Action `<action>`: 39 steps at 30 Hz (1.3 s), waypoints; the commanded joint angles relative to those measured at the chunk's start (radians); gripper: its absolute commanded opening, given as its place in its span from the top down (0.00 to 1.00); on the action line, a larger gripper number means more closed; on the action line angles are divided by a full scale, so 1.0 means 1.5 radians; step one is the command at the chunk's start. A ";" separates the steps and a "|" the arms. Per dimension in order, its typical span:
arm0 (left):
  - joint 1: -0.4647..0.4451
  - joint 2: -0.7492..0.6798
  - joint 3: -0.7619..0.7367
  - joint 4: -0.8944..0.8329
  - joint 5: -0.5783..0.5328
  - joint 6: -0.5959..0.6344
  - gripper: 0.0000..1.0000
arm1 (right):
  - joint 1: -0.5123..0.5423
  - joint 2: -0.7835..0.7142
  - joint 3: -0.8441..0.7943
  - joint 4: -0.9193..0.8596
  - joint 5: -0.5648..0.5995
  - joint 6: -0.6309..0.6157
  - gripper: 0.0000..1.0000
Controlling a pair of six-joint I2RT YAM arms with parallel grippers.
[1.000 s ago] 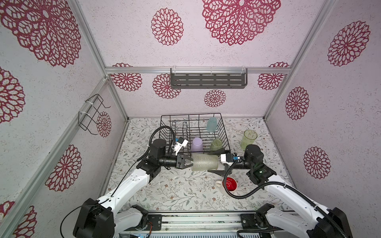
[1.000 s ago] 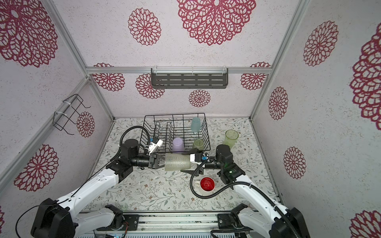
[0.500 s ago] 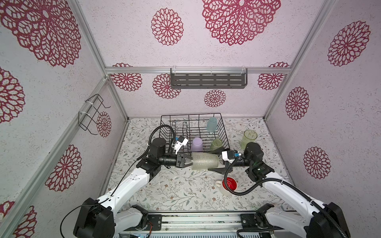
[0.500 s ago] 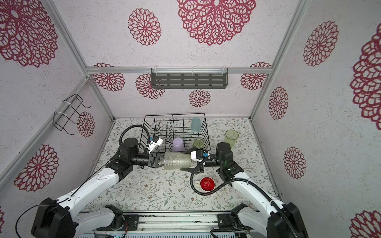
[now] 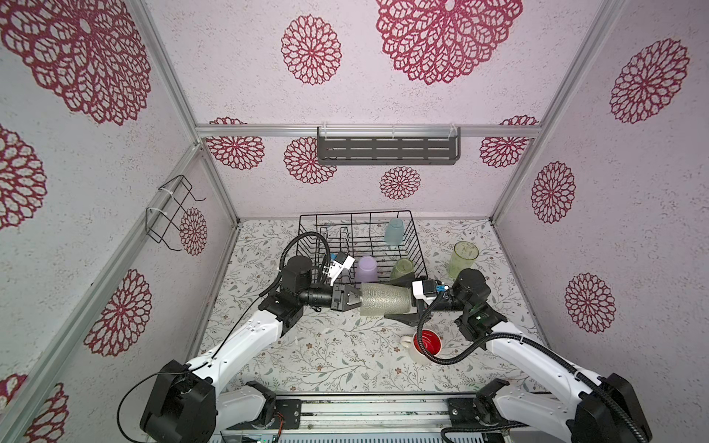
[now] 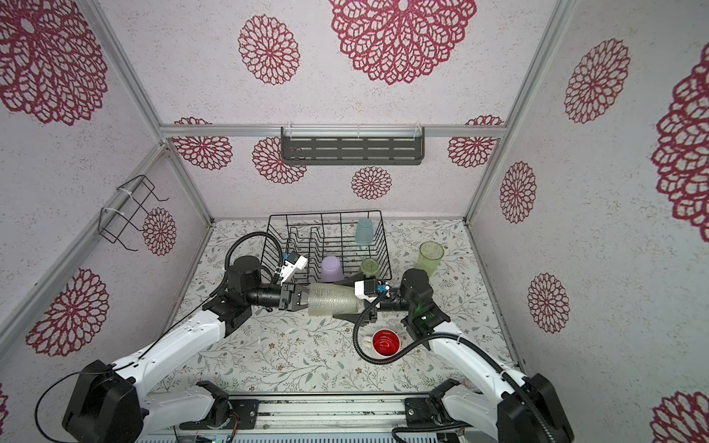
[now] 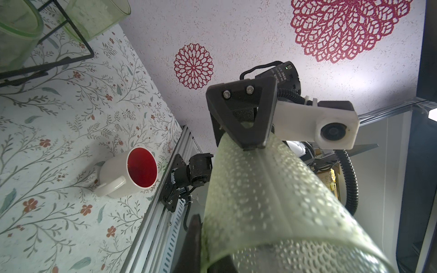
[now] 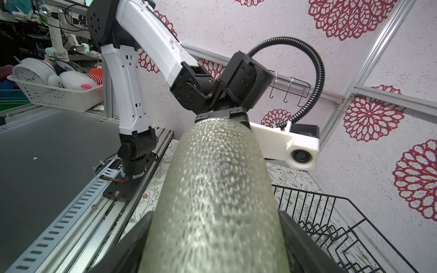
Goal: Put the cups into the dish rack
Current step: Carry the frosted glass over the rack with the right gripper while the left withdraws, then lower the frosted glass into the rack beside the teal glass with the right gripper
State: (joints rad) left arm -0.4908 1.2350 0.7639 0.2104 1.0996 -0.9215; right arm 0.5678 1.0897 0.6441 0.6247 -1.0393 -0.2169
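The floral-patterned worktop [image 5: 307, 356] is carrying the black wire dish rack [image 5: 345, 234] toward its far edge. A clear-green glass [image 5: 463, 260] is standing upright just right of the rack, and a cream mug [image 5: 424, 343] with a red interior is sitting nearer the front, apart from both.

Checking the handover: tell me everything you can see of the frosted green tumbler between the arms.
The tumbler is pale green, translucent, dimpled all over, plastic by its look, and tapered. It lies sideways in the air just in front of the dish rack. The left gripper is shut on its wide rim; the right gripper straddles its narrow end, contact unclear.
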 commanded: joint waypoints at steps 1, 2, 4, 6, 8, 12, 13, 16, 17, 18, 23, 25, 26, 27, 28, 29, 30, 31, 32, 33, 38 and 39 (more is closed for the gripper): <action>-0.022 0.024 0.013 0.040 0.003 -0.021 1.00 | 0.019 0.010 0.019 0.070 0.027 0.019 0.25; -0.022 0.026 0.011 0.047 0.002 -0.026 0.98 | 0.019 0.012 0.019 0.075 0.031 0.021 0.26; -0.021 0.026 0.006 0.055 -0.005 -0.026 0.93 | 0.019 0.014 0.022 0.074 0.038 0.021 0.28; -0.009 0.027 0.007 0.044 -0.013 -0.023 0.79 | 0.018 0.011 0.027 0.050 0.058 0.009 0.29; 0.012 0.023 0.007 0.032 -0.027 -0.030 0.50 | 0.014 0.009 0.037 0.008 0.089 -0.005 0.30; 0.056 -0.009 -0.017 0.028 -0.061 -0.034 0.30 | 0.007 0.035 0.129 -0.174 0.140 -0.016 0.33; 0.073 -0.018 -0.022 0.023 -0.067 -0.036 0.29 | 0.007 0.038 0.153 -0.215 0.162 -0.021 0.33; 0.132 -0.047 -0.039 0.006 -0.079 -0.057 0.28 | 0.002 0.045 0.199 -0.305 0.250 -0.018 0.33; 0.150 -0.058 -0.045 -0.008 -0.087 -0.055 0.28 | -0.001 0.049 0.214 -0.334 0.276 -0.012 0.33; 0.168 -0.072 -0.051 -0.026 -0.101 -0.045 0.27 | -0.004 0.055 0.237 -0.375 0.301 -0.008 0.33; 0.234 -0.132 -0.063 -0.125 -0.161 -0.011 0.25 | -0.019 0.098 0.344 -0.538 0.469 0.038 0.33; 0.241 -0.152 -0.058 -0.172 -0.189 0.017 0.25 | -0.024 0.129 0.391 -0.603 0.524 0.045 0.34; 0.242 -0.158 -0.056 -0.190 -0.200 0.028 0.24 | -0.027 0.145 0.410 -0.627 0.549 0.054 0.35; 0.244 -0.163 -0.051 -0.208 -0.211 0.036 0.24 | -0.029 0.165 0.434 -0.654 0.576 0.063 0.36; 0.246 -0.167 -0.044 -0.229 -0.220 0.045 0.24 | -0.032 0.186 0.456 -0.678 0.599 0.073 0.36; 0.246 -0.170 -0.036 -0.255 -0.227 0.054 0.24 | -0.034 0.204 0.477 -0.697 0.618 0.084 0.37; 0.246 -0.174 -0.027 -0.286 -0.237 0.070 0.24 | -0.037 0.228 0.501 -0.717 0.630 0.098 0.38; 0.246 -0.178 -0.022 -0.311 -0.250 0.086 0.24 | -0.040 0.249 0.525 -0.735 0.639 0.110 0.38; 0.246 -0.185 -0.026 -0.320 -0.257 0.091 0.24 | -0.042 0.275 0.554 -0.757 0.649 0.123 0.39; 0.246 -0.190 -0.033 -0.320 -0.269 0.092 0.24 | -0.044 0.302 0.582 -0.780 0.659 0.132 0.40; 0.247 -0.215 -0.046 -0.346 -0.300 0.093 0.24 | -0.050 0.408 0.691 -0.846 0.717 0.152 0.42; 0.247 -0.219 -0.049 -0.349 -0.308 0.095 0.24 | -0.052 0.430 0.714 -0.857 0.726 0.156 0.43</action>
State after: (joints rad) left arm -0.1253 0.9318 0.6998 -0.2619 0.6884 -0.8146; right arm 0.4973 1.6985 1.6199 -0.5697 -0.0471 -0.0357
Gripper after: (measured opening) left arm 0.756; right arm 0.728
